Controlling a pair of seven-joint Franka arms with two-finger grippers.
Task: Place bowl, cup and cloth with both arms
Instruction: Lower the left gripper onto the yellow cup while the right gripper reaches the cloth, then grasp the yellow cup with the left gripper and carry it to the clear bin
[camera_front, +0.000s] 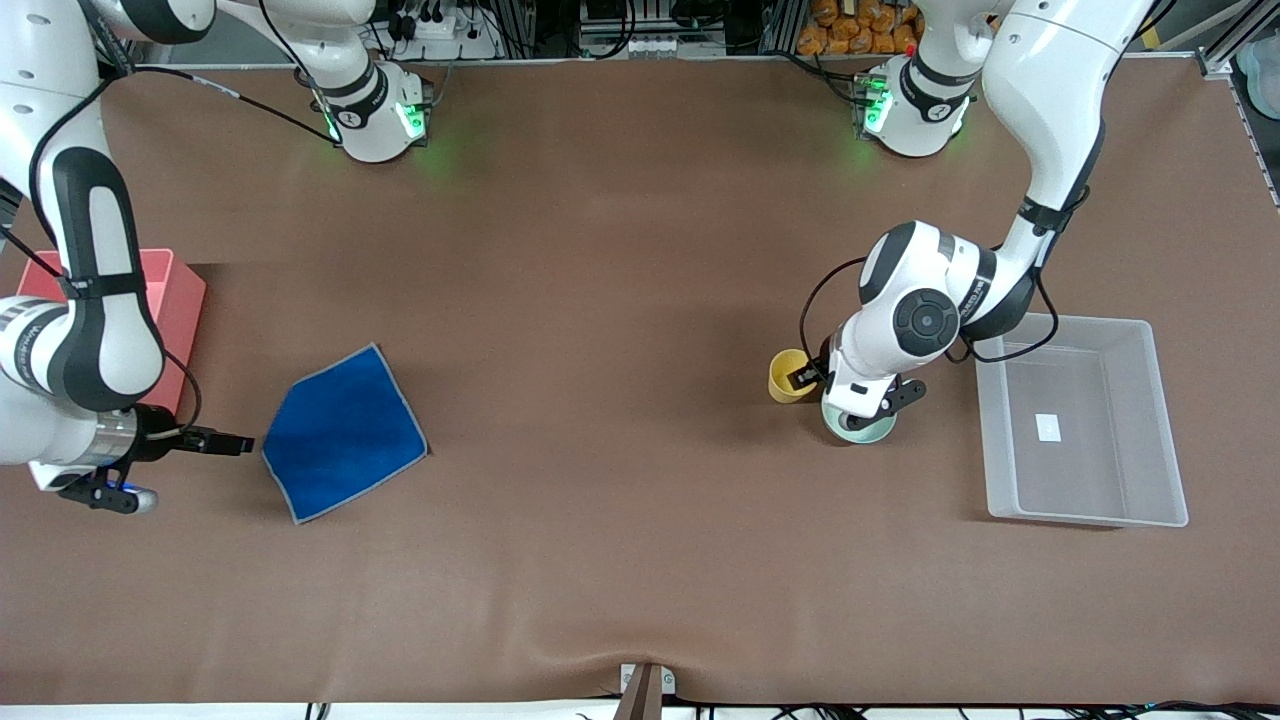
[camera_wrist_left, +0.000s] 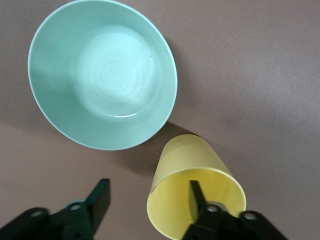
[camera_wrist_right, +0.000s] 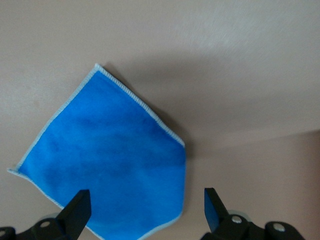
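Front view: left gripper (camera_front: 838, 392) down at yellow cup (camera_front: 787, 375) beside mint-green bowl (camera_front: 860, 425), near clear bin (camera_front: 1165, 420); left wrist view: jaws spread, straddling cup wall, pinch next; right wrist view: right gripper (camera_wrist_right: 145, 212) spread, moving toward blue cloth's edge.

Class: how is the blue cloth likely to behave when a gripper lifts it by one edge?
The cloth lies flat and thin on the table, so it probably droops and folds when lifted. Its soft, fuzzy look suggests it is light, unlikely to slip from fingers, and cannot roll.
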